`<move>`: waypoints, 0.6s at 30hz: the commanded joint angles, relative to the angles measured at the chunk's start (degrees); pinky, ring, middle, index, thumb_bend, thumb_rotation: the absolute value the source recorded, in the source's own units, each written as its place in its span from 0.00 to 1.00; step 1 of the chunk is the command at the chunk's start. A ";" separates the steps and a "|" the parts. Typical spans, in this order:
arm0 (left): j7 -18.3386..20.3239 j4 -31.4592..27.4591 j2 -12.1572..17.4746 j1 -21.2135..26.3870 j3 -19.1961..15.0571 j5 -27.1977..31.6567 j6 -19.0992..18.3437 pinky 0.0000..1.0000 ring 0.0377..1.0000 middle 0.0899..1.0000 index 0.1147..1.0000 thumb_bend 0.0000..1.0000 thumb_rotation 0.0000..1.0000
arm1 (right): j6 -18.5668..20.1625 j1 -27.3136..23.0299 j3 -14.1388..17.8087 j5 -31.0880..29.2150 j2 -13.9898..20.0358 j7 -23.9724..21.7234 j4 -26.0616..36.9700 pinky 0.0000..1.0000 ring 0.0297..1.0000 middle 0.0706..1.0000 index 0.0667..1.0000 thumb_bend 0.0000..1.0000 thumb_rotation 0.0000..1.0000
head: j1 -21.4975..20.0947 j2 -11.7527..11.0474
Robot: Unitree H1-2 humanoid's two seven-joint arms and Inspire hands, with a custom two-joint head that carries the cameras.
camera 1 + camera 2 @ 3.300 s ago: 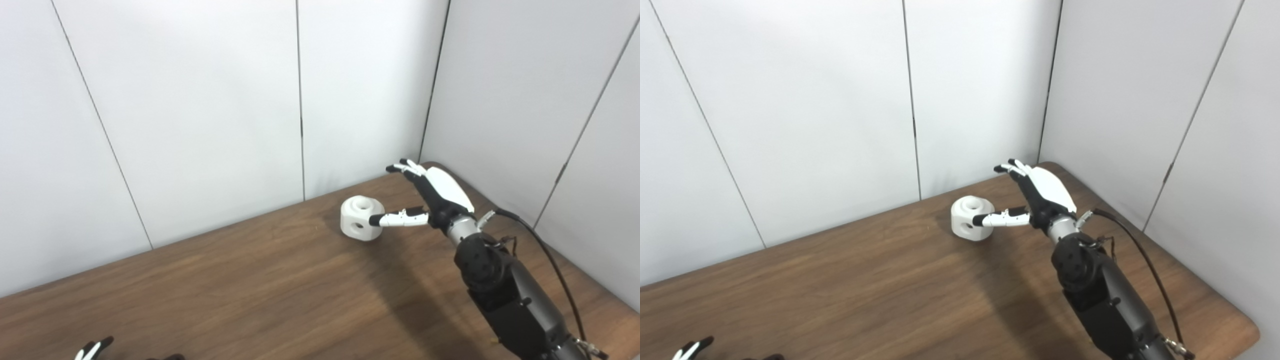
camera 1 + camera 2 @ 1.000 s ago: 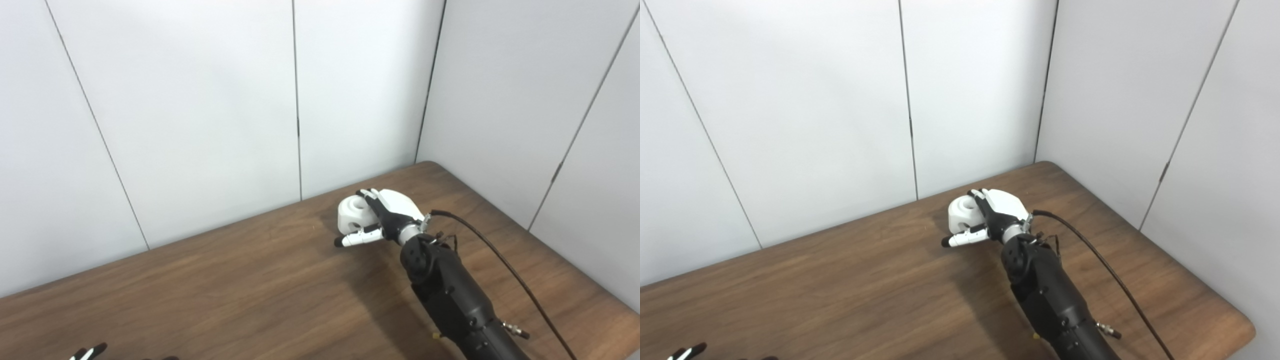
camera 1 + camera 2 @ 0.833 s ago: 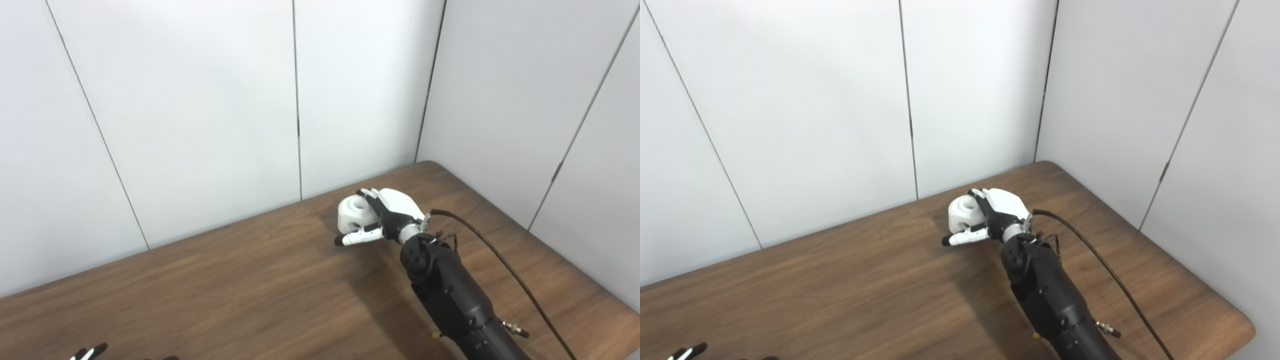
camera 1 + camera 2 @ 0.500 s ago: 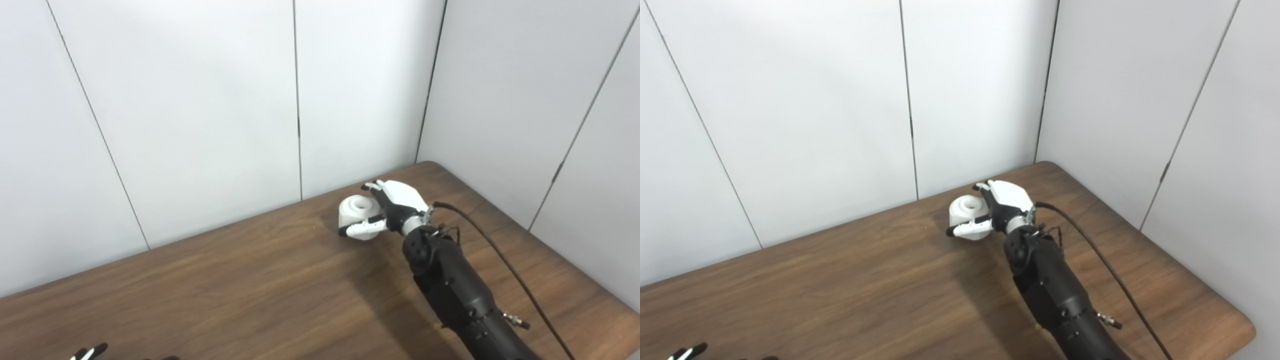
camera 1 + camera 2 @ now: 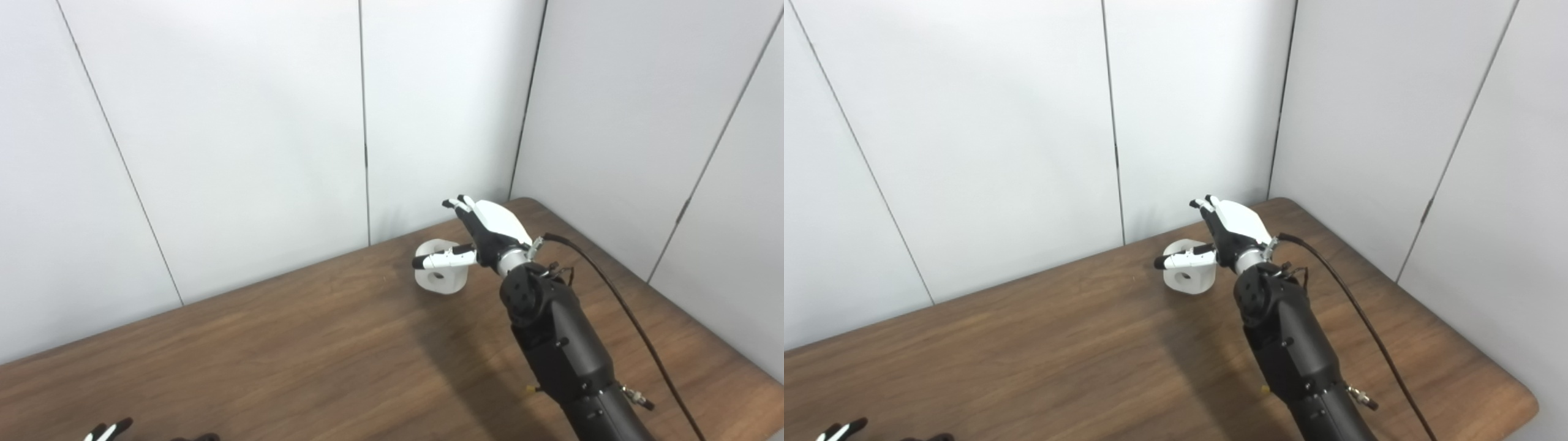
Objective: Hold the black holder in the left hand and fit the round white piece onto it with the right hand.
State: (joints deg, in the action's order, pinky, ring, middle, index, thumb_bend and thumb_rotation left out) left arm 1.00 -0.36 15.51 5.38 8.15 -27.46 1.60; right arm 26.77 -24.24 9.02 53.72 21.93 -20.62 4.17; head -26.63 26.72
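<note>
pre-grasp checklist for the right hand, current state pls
1. Right hand open, holding nothing: ok; fingers spread, thumb out over the piece.
2. Round white piece resting on the table, not lifted: ok.
3. Hand placed to close on the piece: not ok; it sits above and to the right of it, with no visible hold.
4. Black holder in the left hand: cannot tell; only fingertips show at the bottom edge.
5. Cable clear of the piece: ok; it trails behind the wrist.
</note>
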 commanded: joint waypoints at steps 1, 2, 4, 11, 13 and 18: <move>-0.24 0.58 0.28 0.84 0.02 -0.41 0.24 1.00 1.00 0.90 0.42 0.52 0.03 | 0.14 -2.97 0.81 1.20 1.35 0.18 1.90 0.93 0.99 1.00 0.93 1.00 0.62 | 0.03 0.06; -0.31 0.62 0.24 0.86 0.04 -0.52 0.21 1.00 1.00 0.90 0.42 0.52 0.03 | 0.14 -3.04 0.71 1.26 1.52 0.25 1.82 0.93 0.99 1.00 0.92 1.00 0.63 | 0.03 0.06; -0.24 0.49 0.20 0.85 0.04 -0.46 0.11 1.00 1.00 0.90 0.42 0.52 0.03 | 0.14 -3.24 0.48 1.59 1.82 0.15 1.62 0.93 0.99 1.00 0.92 1.00 0.64 | 0.10 0.12; -0.06 -0.04 0.27 0.71 0.10 -0.65 -0.18 1.00 1.00 0.90 0.42 0.52 0.03 | 0.14 -4.55 0.00 5.08 2.63 -2.76 -2.46 0.93 0.99 1.00 0.90 1.00 0.60 | 0.31 0.33; 0.08 -0.26 0.17 0.66 0.04 -0.44 -0.36 1.00 1.00 0.91 0.42 0.52 0.03 | 0.14 -5.31 -0.08 6.57 2.78 -3.87 -3.90 0.92 0.99 1.00 0.90 1.00 0.59 | 0.30 0.35; 0.29 -0.58 0.07 0.49 -0.06 -0.13 -0.61 1.00 1.00 0.91 0.42 0.52 0.03 | 0.14 -7.11 -0.21 7.24 3.47 -4.44 -7.87 0.94 1.00 0.99 0.83 1.00 0.56 | 0.41 0.44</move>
State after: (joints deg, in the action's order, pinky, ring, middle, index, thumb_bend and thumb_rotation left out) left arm 0.89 -0.28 15.46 5.39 8.17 -27.58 1.56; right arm 26.78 -27.85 8.66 60.11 23.11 -25.43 -4.21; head -26.19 27.16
